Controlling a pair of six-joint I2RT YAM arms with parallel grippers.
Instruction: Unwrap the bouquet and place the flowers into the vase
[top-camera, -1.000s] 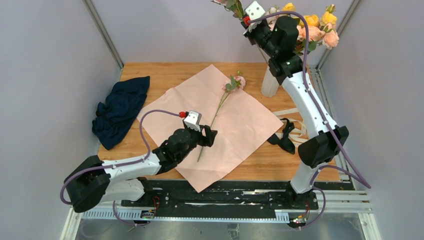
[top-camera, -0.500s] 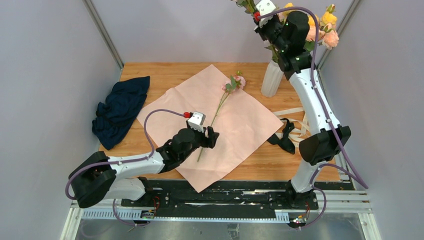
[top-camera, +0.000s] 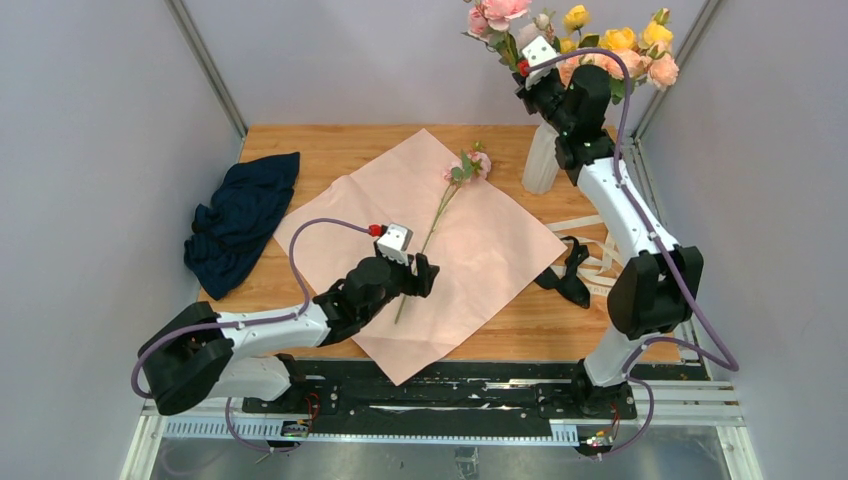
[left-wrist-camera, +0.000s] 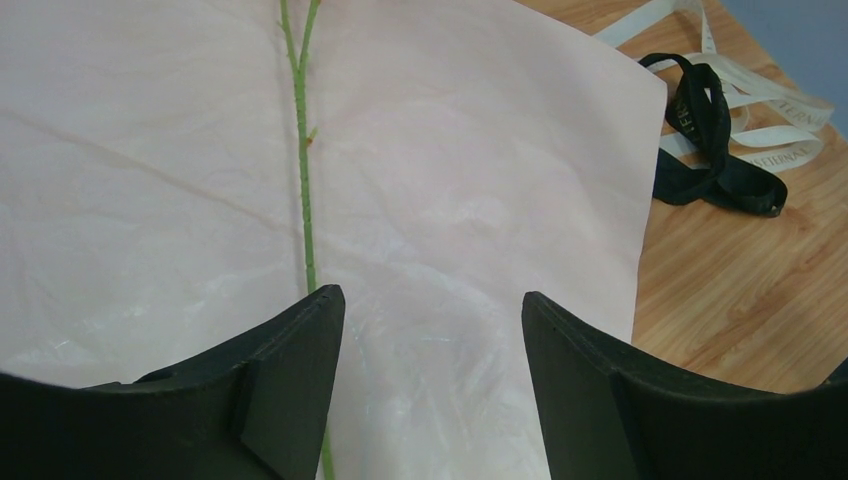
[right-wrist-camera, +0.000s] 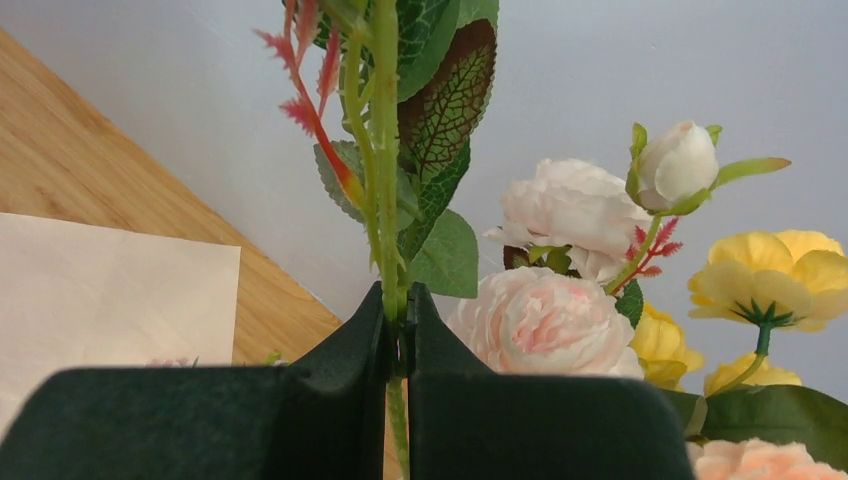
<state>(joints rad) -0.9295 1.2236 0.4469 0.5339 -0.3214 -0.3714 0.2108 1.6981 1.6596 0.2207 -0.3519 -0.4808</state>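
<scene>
One flower stem (left-wrist-camera: 303, 180) runs away from the spread, empty left gripper (left-wrist-camera: 432, 300), off to one jaw's side; the right gripper (right-wrist-camera: 402, 300) clamps a second stem (right-wrist-camera: 385, 200).

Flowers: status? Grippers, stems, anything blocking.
Right gripper shut on leafy stem, high beside the vase blooms. Left gripper open over lone stem on pink paper, not gripped. Ribbons off paper, nothing blocking.

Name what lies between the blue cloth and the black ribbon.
Top view: the spread pink paper, one flower stem on it, the left hand over that stem.
</scene>
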